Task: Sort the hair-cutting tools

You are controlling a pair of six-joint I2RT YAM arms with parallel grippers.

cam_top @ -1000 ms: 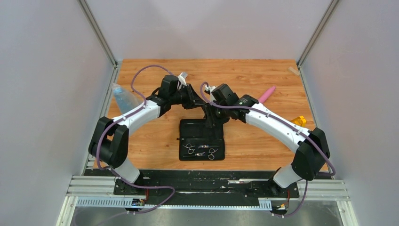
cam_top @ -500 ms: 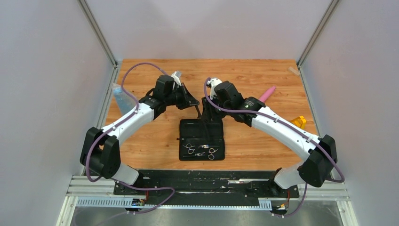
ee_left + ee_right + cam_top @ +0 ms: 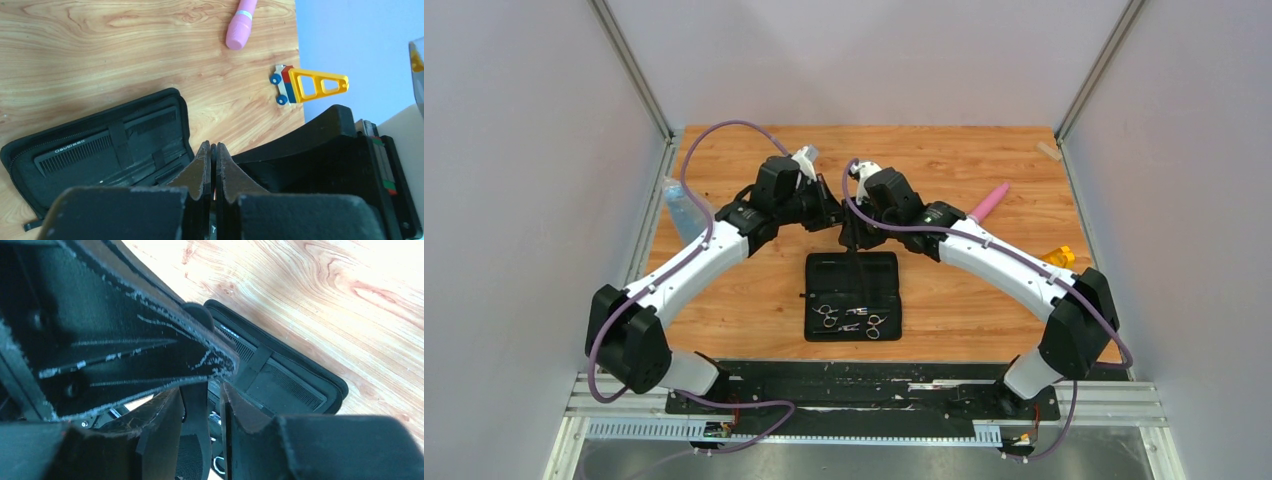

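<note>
An open black case (image 3: pixel 819 270) lies at mid-table with two silver scissors (image 3: pixel 827 316) (image 3: pixel 874 322) in its near half. One black comb (image 3: pixel 80 150) is strapped into its far half and also shows in the right wrist view (image 3: pixel 295 385). My left gripper (image 3: pixel 832 214) (image 3: pixel 213 146) is shut on the thin edge of a second black comb (image 3: pixel 856 258), which hangs over the case's far edge. My right gripper (image 3: pixel 854 232) (image 3: pixel 201 389) stands right beside it, jaws around that comb (image 3: pixel 197 440) with a gap on one side.
A pink tapered tool (image 3: pixel 989 200) (image 3: pixel 240 25) lies at the right rear. A yellow toy (image 3: pixel 1059 257) (image 3: pixel 312 85) sits near the right edge. A translucent blue bottle (image 3: pixel 686 205) lies at the left edge. A small beige piece (image 3: pixel 1049 150) lies at the far right corner.
The two grippers drew apart half a second ago, with the comb hanging from the left one. Now they are together again above the case's far edge, the right jaws around the comb.
</note>
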